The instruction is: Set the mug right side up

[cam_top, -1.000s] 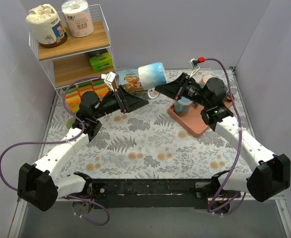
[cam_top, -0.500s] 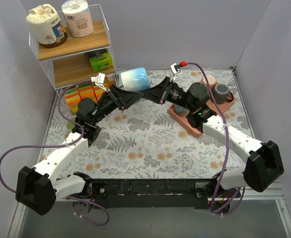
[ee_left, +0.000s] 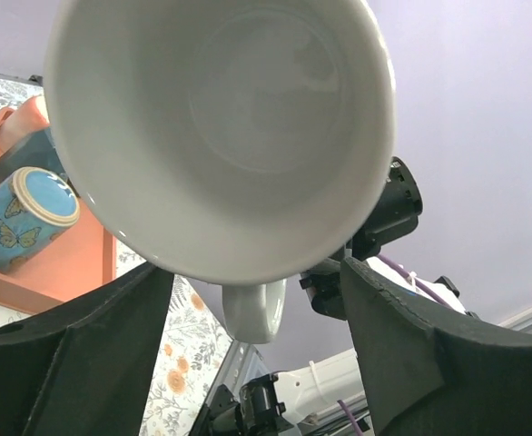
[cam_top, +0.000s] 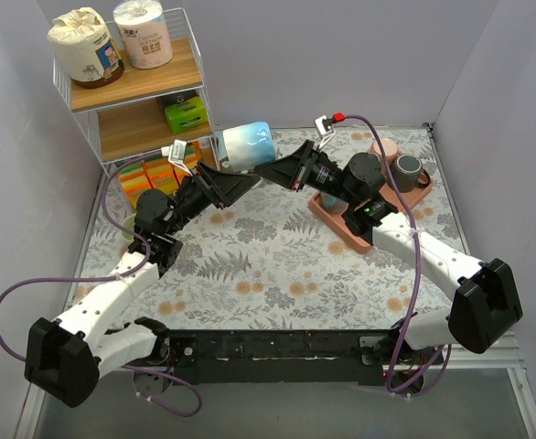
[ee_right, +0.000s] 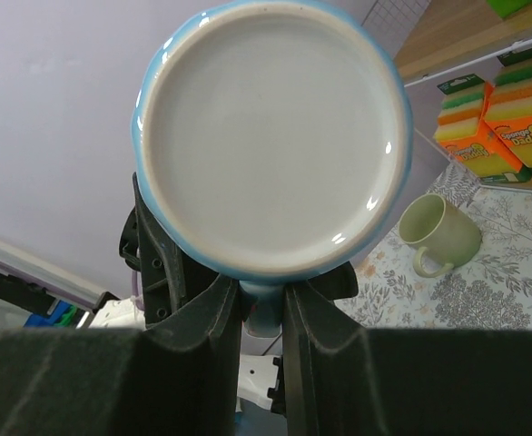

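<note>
Up over the far middle of the table (cam_top: 268, 265), the blue-and-white mug (cam_top: 247, 146) hangs in the air, touching nothing but a claw. Its long axis lies close to level: the white mouth faces my left wrist camera, the glazed base faces my right one, so it needs roughly a quarter turn to stand upright. The handle (ee_left: 252, 309) points down, and my right gripper (ee_right: 261, 291) has its fingers pressed together on that handle from the base side. My left gripper (ee_left: 255, 271) sits spread wide just short of the rim, with no contact I can see. The right arm carries the mug alone, so I judge the wrist roll falls to it. Beneath and to the right waits the orange tray (cam_top: 369, 240).
</note>
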